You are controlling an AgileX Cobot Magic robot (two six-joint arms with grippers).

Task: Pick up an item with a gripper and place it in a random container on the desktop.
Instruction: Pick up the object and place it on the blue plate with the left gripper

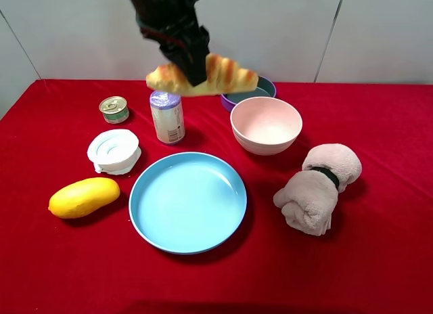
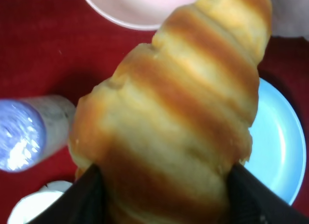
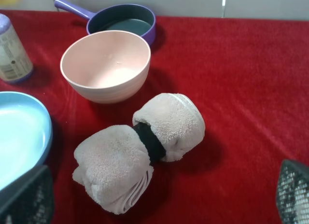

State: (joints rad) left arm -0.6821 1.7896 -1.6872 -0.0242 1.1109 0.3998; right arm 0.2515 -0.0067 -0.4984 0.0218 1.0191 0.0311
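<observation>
The croissant (image 1: 223, 76) is up in the air, well clear of the red bench (image 1: 379, 260). It lies roughly level and is pinched near its middle by the left end effector (image 1: 193, 60). From the left wrist you can see dark fingers (image 2: 89, 197) pressed against both flanks of the pastry, closed only as far as its width allows. Its striped length stretches away from them.

Down on the bench, nearer the front, sits the blue plate (image 1: 188, 202) with nothing in it. The croissant does not touch it. From the high camera the pastry's ends overlap the top of the purple-capped bottle (image 1: 167, 116) and the far left rim of the saucepan (image 1: 260, 91), both far below it.

The pink bowl (image 1: 266, 124) stands just in front of the saucepan, off the plate's far right edge. A rolled towel (image 1: 318, 187) with a black band lies to the right of the plate.

On the left are a small tin (image 1: 114, 109), a white round piece (image 1: 113, 150) and a mango (image 1: 84, 196) beside the plate.

The right end effector (image 3: 159, 204) hangs off to the front, facing the towel. Its fingers are spread wide and there is nothing between them.
</observation>
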